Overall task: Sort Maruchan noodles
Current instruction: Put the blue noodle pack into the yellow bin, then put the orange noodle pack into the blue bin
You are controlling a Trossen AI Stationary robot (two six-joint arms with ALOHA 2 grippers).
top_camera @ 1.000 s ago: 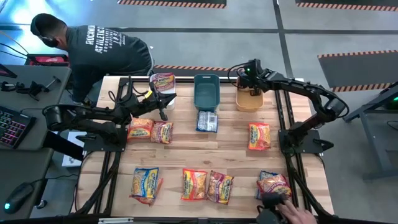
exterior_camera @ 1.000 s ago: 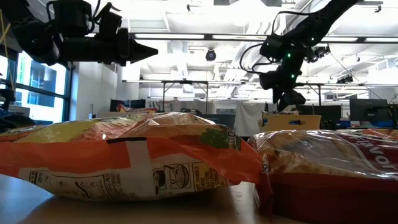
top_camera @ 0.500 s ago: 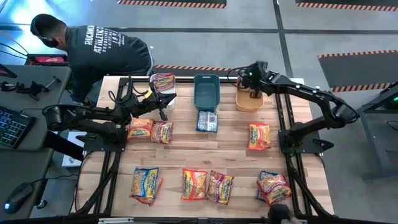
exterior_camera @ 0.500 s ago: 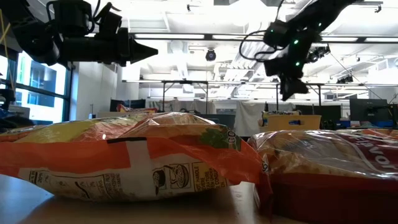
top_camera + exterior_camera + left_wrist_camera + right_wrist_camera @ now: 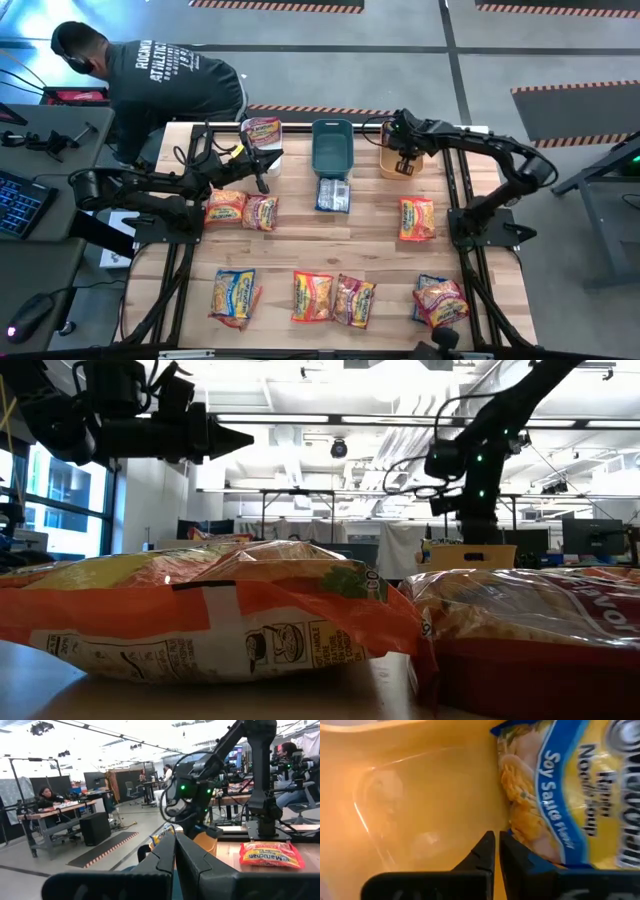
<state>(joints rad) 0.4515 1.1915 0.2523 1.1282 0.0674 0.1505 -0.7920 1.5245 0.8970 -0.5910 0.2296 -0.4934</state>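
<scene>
Maruchan noodle packets lie flat about the table: orange [image 5: 225, 207] and pink-red [image 5: 261, 212] at the left, blue [image 5: 333, 194] mid-table, orange [image 5: 416, 219] at the right, and several along the near edge [image 5: 312, 297]. Another pink-red packet lies in the white bin [image 5: 262, 132]. My right gripper [image 5: 497, 840] points steeply down into the orange bin [image 5: 400, 160], shut, beside a blue-and-yellow packet [image 5: 560, 795] lying in it. My left gripper [image 5: 263, 178] hangs shut and level above the left packets. My right gripper's shut fingertips stand against the orange bin's floor [image 5: 420, 805], right at the edge of the blue-and-yellow packet [image 5: 512, 827]. I cannot tell whether they touch the packet or the bin.
A teal bin [image 5: 332, 145] stands between the white and orange bins along the far edge. A person [image 5: 150, 75] bends over at the table's far left corner. Bare wood shows mid-table [image 5: 340, 240].
My right gripper has sunk from above the orange bin down into it, tipping steeper and rolling about its own axis. A hand that lay at the near right edge by the packets has drawn back.
</scene>
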